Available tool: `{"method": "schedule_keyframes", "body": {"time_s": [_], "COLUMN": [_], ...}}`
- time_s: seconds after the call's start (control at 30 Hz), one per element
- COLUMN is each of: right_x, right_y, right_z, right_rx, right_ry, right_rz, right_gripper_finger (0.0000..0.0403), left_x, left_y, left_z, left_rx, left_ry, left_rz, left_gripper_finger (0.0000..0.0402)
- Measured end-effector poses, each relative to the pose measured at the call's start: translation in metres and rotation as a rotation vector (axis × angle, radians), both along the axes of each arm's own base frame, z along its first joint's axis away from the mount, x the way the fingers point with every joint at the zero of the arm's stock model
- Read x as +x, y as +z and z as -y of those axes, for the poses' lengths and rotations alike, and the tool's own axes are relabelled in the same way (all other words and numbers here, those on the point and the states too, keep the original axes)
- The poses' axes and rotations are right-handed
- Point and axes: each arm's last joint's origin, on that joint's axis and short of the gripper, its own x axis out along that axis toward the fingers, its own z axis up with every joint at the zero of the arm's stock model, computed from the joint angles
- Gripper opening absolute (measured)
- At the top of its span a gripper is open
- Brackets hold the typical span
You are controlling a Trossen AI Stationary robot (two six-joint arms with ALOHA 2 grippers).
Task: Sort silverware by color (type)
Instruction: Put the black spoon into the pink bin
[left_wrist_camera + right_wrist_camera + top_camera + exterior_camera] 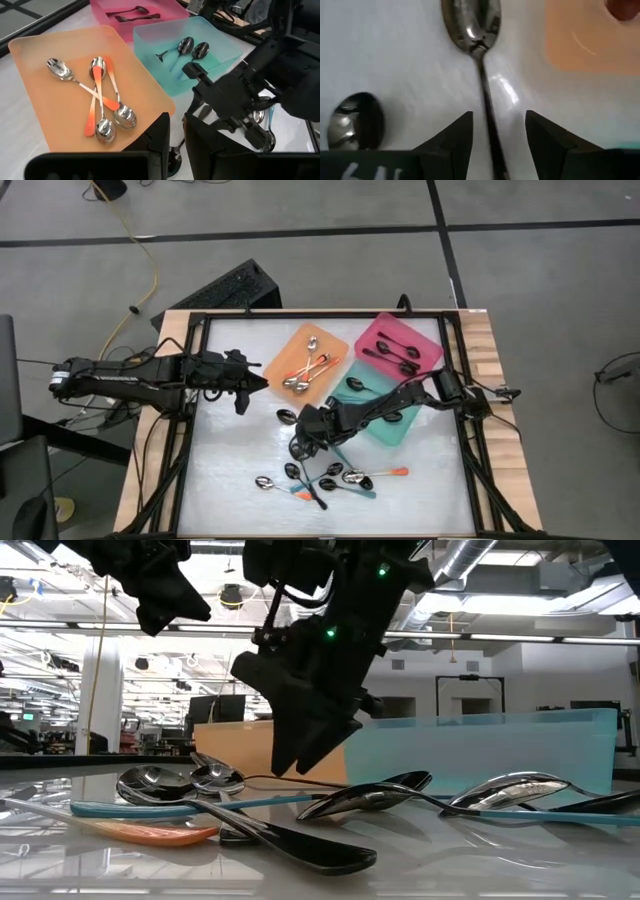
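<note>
We see the right end effector [494, 131] low over the white counter [230, 470], just off the teal tray [385, 430], its fingers [451, 137] spread apart on either side of a black spoon [480, 45] whose handle runs between them without being gripped. A second dark spoon bowl [356, 120] lies just beside it on the counter. Farther from the teal tray, a loose cluster of spoons [330, 477] is scattered on the counter, orange-handled, teal-handled and black mixed together. Inside the teal tray lie two dark-bowled spoons [192, 48]; beside it, the orange tray [340, 355] holds four shiny orange-handled spoons [102, 97], and the pink tray [430, 340] holds black ones [395, 352]. The left end effector [240, 385] hovers beyond the orange tray from the teal one, its fingers [159, 142] only narrowly apart, holding nothing.
</note>
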Motion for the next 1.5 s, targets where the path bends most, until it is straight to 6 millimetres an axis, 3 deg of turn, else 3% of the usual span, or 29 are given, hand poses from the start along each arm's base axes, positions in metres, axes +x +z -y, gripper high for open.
{"method": "schedule_keyframes", "body": {"time_s": [0.37,0.7,1.5], "right_x": [-0.001,0.001,0.006], "right_y": [0.000,-0.006,0.015], "right_z": [0.002,-0.005,-0.008], "right_rx": [0.028,0.086,0.143], "right_ry": [-0.009,0.022,0.047], "right_rz": [-0.013,-0.025,-0.011], "right_gripper_finger": [0.0118,0.0007,0.0024], "left_x": [0.000,0.000,0.000], "left_y": [0.000,0.000,0.000], "left_z": [0.000,-0.001,-0.001], "left_rx": [0.005,0.013,0.009], "left_ry": [0.009,0.023,0.025], "left_rz": [0.000,-0.001,-0.001], "left_gripper_finger": [0.0041,0.0041,0.0041]}}
